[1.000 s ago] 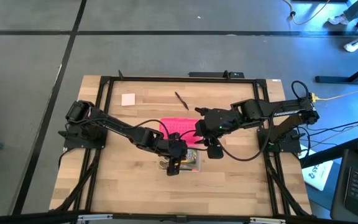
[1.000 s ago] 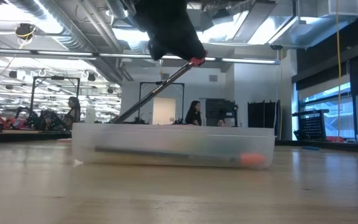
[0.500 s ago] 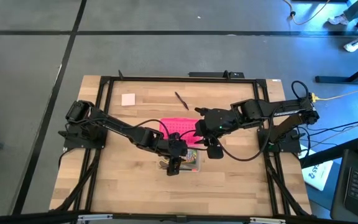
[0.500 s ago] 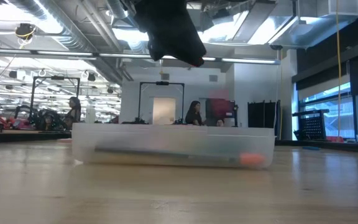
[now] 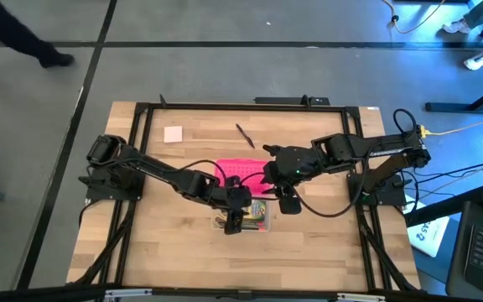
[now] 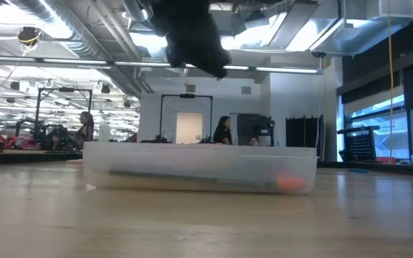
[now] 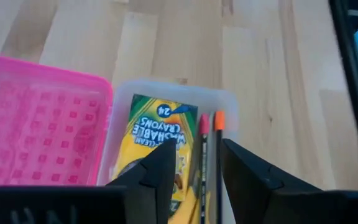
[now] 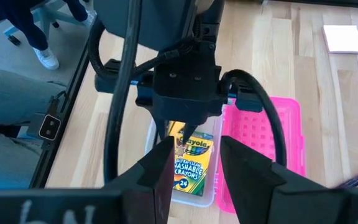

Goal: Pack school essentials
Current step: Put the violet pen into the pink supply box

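- Partly, the clear case [image 5: 252,216] near the middle of the tabletop is covered in the high view by the left gripper [image 5: 234,223] hanging over its left end.
- Seen from the left wrist, that gripper's fingers [image 7: 160,171] stand apart with nothing between them, released above the case.
- Inside the case lie the yellow-green crayon box [image 7: 156,138] and, just beside it, two thin pencils [image 7: 210,155], one with a pink end and one with an orange end; their lower lengths are cut off behind the fingers.
- The pink lid [image 5: 235,171] lies touching the case on the side toward the table's far edge.
- At table height the case wall [image 6: 199,169] is frosted, so only a dark streak and an orange blur show through.
- The right gripper [image 5: 288,204] hovers beside the case's right end; its fingers [image 8: 160,171] are parted and empty.
- Toward the far left corner sits the pale pink pad [image 5: 173,133], with the dark pen [image 5: 244,135] well apart from it near the far edge's middle.
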Controlling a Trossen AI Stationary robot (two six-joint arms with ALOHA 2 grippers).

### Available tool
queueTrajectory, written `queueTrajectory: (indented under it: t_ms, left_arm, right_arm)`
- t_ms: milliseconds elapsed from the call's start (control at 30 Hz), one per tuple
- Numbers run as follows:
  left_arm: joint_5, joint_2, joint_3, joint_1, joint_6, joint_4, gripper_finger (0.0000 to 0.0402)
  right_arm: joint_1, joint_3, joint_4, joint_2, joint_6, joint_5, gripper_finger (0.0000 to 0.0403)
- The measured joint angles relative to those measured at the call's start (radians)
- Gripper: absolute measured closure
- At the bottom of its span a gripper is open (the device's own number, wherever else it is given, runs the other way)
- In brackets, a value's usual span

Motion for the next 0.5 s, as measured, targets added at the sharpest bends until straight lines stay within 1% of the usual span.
queueTrajectory:
  t_ms: [100,233,500]
  left_arm:
    - [0.008,-0.036,-0.001,0.0,-0.015,-0.069,0.0282]
    - [-0.023,-0.106,-0.001,0.005,-0.051,-0.197,0.0282]
    - [-0.158,-0.244,-0.001,0.008,-0.204,-0.43,0.0282]
  right_arm:
    - [0.0,0.0,0.003,0.0,0.0,0.0,0.027]
    - [0.0,0.0,0.021,0.0,0.0,0.0,0.027]
    - [0.0,0.0,0.03,0.0,0.0,0.001,0.027]
